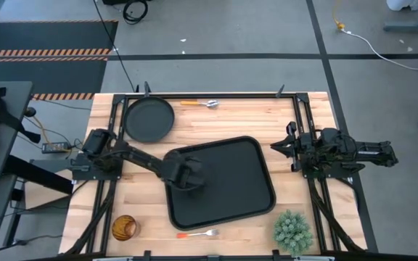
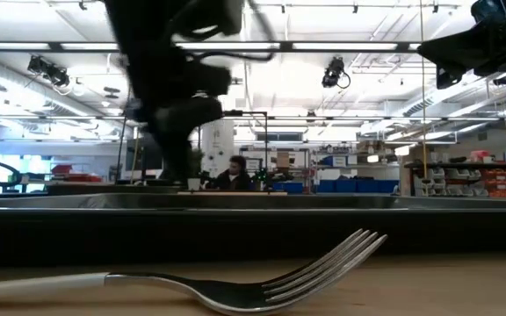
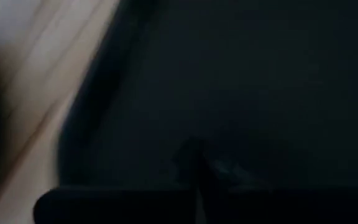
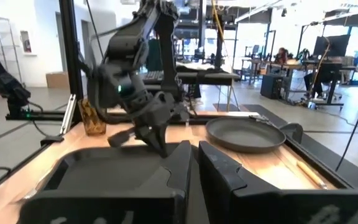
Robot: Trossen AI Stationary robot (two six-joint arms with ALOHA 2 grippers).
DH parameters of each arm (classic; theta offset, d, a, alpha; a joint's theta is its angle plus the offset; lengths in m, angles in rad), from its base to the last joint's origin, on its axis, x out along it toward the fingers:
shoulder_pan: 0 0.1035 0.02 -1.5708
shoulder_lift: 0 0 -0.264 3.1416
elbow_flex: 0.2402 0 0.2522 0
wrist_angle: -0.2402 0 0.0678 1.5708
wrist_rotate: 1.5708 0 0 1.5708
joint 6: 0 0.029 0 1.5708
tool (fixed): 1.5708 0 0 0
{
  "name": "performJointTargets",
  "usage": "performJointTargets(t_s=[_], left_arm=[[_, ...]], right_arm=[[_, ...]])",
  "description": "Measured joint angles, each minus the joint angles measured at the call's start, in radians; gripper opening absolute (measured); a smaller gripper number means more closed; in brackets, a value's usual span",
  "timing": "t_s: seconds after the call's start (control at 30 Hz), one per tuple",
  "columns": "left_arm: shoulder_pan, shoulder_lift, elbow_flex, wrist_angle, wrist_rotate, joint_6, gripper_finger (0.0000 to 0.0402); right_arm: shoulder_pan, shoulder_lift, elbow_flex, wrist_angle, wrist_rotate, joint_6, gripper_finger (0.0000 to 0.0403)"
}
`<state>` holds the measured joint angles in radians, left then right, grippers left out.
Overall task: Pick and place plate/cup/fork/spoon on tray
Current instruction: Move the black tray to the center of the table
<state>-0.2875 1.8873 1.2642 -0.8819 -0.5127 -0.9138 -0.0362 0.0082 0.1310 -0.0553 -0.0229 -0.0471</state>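
High view | tray (image 1: 256, 190): only left fingers (image 1: 191, 176) inside, grip unclear | right fingers (image 1: 281, 146) clenched, empty

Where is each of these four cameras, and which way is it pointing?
High: above, looking straight down; both arms, tray, plate.
Low: at tabletop height, facing the room; fork close, arms overhead.
Left wrist: pressed near the tray; little else is clear.
Right wrist: faces across the table; own fingers, left gripper.
Shared: high and right wrist both show the plate.
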Motion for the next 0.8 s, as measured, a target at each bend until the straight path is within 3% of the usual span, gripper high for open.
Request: performJointTargets(t_s=[0.13,0.3,0.43,0.8], left_arm=[[0.009,-0.003,-0.047,-0.104,0.02,-0.115,0.0004],[0.07,-0.002,-0.166,0.019,0.071,-0.121,0.0003],[0.107,-0.01,-0.222,0.078,0.038,-0.12,0.0005],[0.212,-0.004,-0.231,0.129,-0.105,-0.001,0.0008]], right_arm=[[0.0,0.0,0.0,0.002,0.0,0.0,0.0038],[0.0,0.0,0.0,0.009,0.0,0.0,0.0038],[0.0,0.0,0.0,0.015,0.0,0.0,0.0038],[0.0,0.0,0.0,0.018,0.0,0.0,0.0038]])
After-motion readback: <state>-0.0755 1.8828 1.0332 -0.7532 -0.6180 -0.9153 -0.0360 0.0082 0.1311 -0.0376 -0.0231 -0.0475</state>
